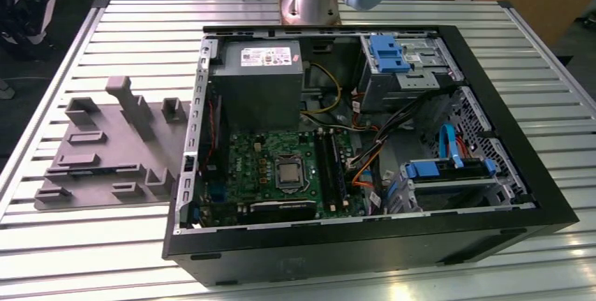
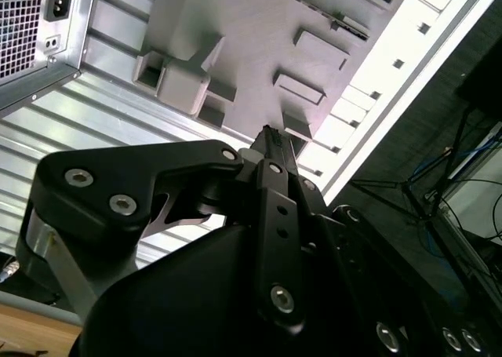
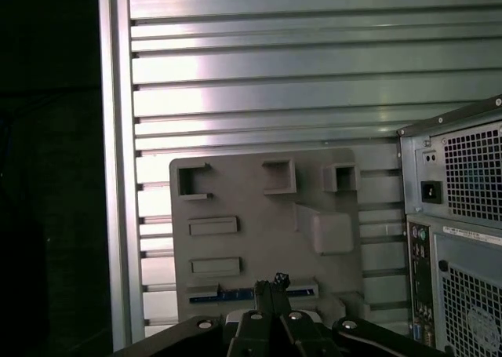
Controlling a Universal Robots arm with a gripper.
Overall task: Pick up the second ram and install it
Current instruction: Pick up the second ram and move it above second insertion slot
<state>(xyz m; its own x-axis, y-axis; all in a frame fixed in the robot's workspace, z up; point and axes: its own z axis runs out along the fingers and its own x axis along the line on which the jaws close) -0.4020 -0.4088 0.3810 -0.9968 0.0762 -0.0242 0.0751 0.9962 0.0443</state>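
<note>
in the exterior view an open computer case [image 1: 373,248] sits on the slatted tabletop [image 1: 139,28], with a gray fixture [image 1: 102,144] beside it on the exterior view's left. in the second wrist view the gripper [image 2: 268,137] hangs above that fixture, fingers [image 2: 278,208] pressed together, holding nothing. in the first wrist view the second ram [image 3: 223,296] lies in a fixture slot just by the fingertips.

Count, exterior view. Slatted table [image 1: 139,28]: one. Open computer case [image 1: 373,245]: one. Grey fixture tray [image 1: 102,140]: one, at 9 o'clock of the case. Motherboard [image 1: 251,168]: one. Power supply [image 1: 261,77]: one. Blue drive brackets: two, bracket [image 1: 386,53] at 1 o'clock of the case centre, bracket [image 1: 437,170] at 4 o'clock. Ram stick [image 3: 223,296] in the tray, first wrist view: one.
</note>
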